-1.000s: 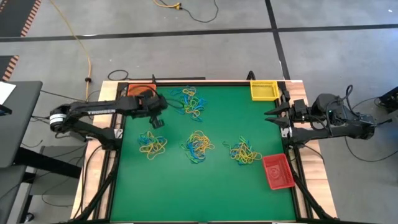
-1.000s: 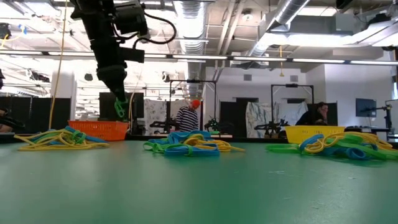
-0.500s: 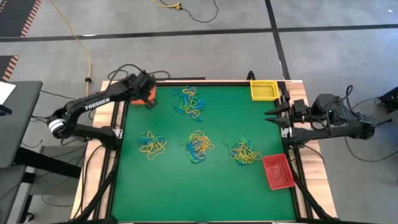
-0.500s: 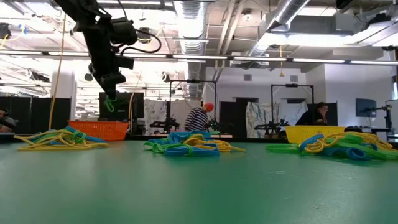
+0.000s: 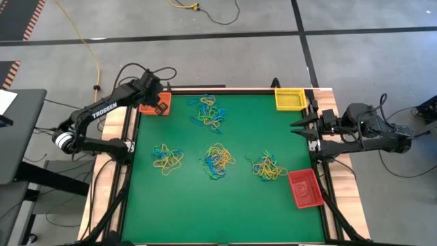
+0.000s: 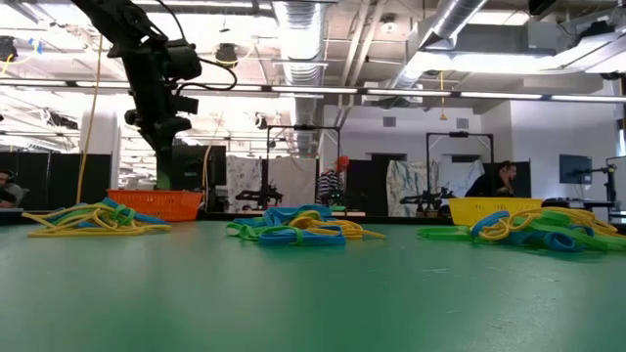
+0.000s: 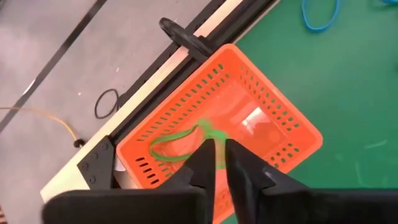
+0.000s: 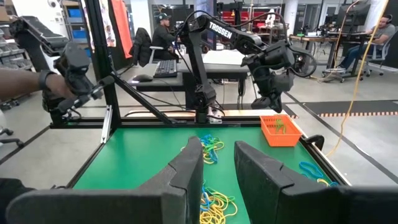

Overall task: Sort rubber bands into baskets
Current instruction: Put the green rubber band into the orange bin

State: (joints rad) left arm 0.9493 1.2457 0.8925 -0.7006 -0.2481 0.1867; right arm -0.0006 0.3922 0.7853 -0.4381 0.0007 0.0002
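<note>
Left gripper (image 7: pixel 217 163): hangs over the orange basket (image 5: pixel 158 104) at the far left corner of the green table (image 5: pixel 225 205); its fingers (image 7: pixel 202 168) stand a narrow slit apart, and a green rubber band (image 7: pixel 180 138) lies just ahead of the tips, over the basket's floor. Whether the tips touch the band I cannot tell.

Right gripper (image 5: pixel 299 128): waits at the right edge of the table, between the yellow basket and the red one, fingers (image 8: pixel 186 168) parted with nothing between them.

Yellow basket (image 5: pixel 289 99): far right corner of the table.

Red basket (image 5: pixel 305 188): right edge, nearer the front.

Rubber band piles: four tangles of yellow, blue and green loops on the table, one at the back (image 5: pixel 209 113) near the orange basket, then a row of three, left (image 5: pixel 166 157), middle (image 5: pixel 216 161) and right (image 5: pixel 268 167).

Room beyond: a person (image 6: pixel 499 180) sits at a desk behind the table.
</note>
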